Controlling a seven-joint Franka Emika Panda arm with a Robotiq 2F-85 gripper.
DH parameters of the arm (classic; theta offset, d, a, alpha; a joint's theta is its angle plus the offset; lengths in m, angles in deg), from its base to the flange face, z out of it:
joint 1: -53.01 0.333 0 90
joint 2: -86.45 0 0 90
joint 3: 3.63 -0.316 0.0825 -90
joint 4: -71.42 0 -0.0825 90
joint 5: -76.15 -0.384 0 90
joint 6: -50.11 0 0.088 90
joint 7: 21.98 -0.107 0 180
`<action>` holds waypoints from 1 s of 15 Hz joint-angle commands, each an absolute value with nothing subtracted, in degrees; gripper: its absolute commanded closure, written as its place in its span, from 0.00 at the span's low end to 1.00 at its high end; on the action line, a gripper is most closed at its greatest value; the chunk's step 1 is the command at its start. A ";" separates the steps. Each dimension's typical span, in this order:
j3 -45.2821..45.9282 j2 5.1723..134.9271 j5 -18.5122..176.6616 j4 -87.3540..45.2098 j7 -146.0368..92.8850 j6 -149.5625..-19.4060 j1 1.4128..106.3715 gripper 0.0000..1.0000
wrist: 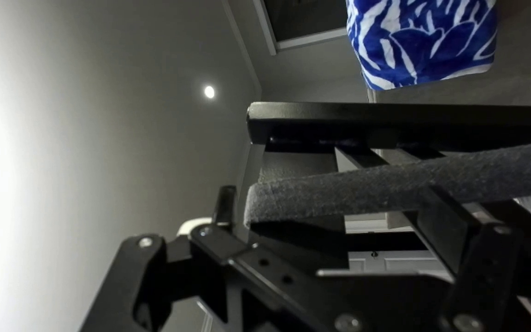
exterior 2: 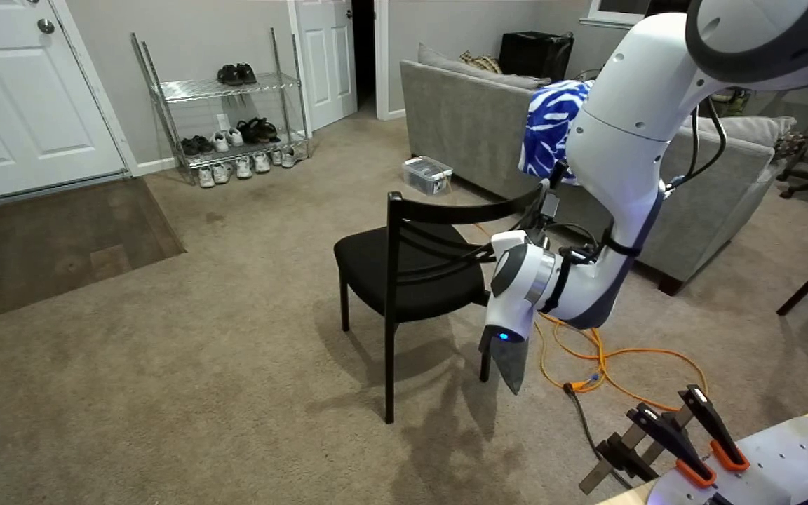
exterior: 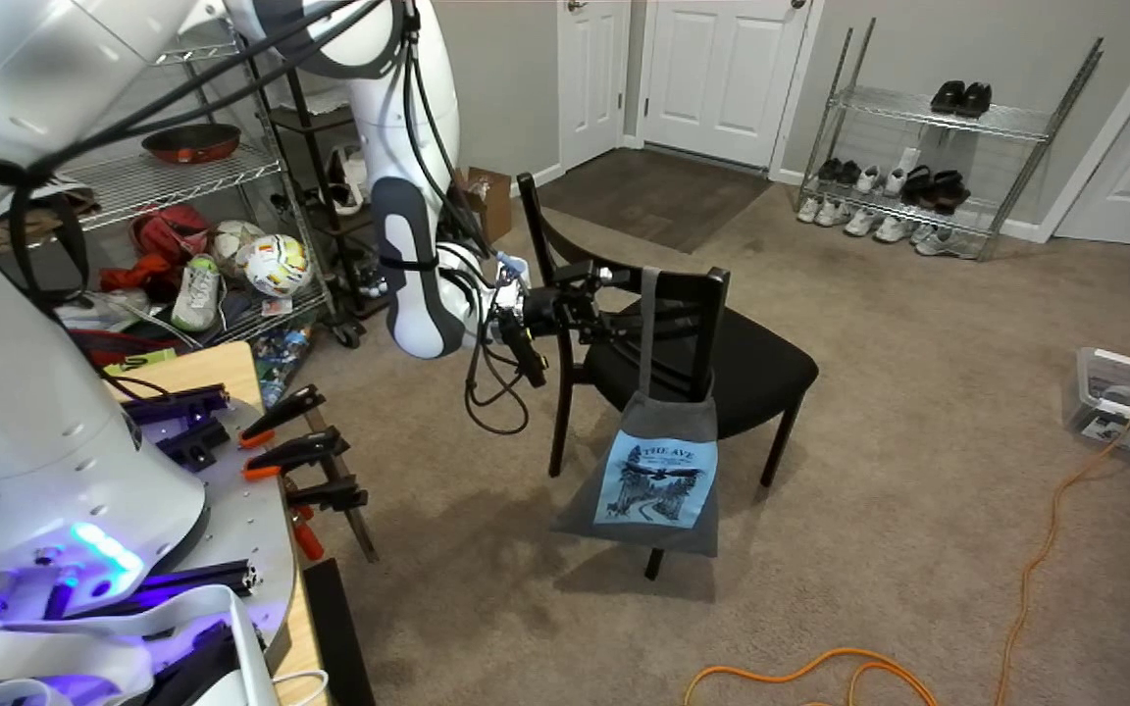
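In an exterior view, the gray bag point(exterior: 661, 480) hangs on the chair point(exterior: 756, 363), its inside hidden. Left of the strap point(exterior: 647, 333), the gripper point(exterior: 608, 306) has fingers apart. At right, one clear box point(exterior: 1124, 400) shows unclear contents.

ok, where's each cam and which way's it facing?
In an exterior view: high beside the base, looking down at chair and bag; base, arm and gripper show.
In an exterior view: high near the clamps, looking past the chair toward the sofa; arm, no base.
Wrist view: on the wrist, facing the chair back and bag strap; gripper fingers show.
Both exterior views share chair, shoe rack and arm.
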State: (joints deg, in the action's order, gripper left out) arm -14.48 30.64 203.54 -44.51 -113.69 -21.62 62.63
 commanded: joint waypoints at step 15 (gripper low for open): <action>-16.06 35.26 202.43 -47.48 -114.13 -22.77 61.62 0.00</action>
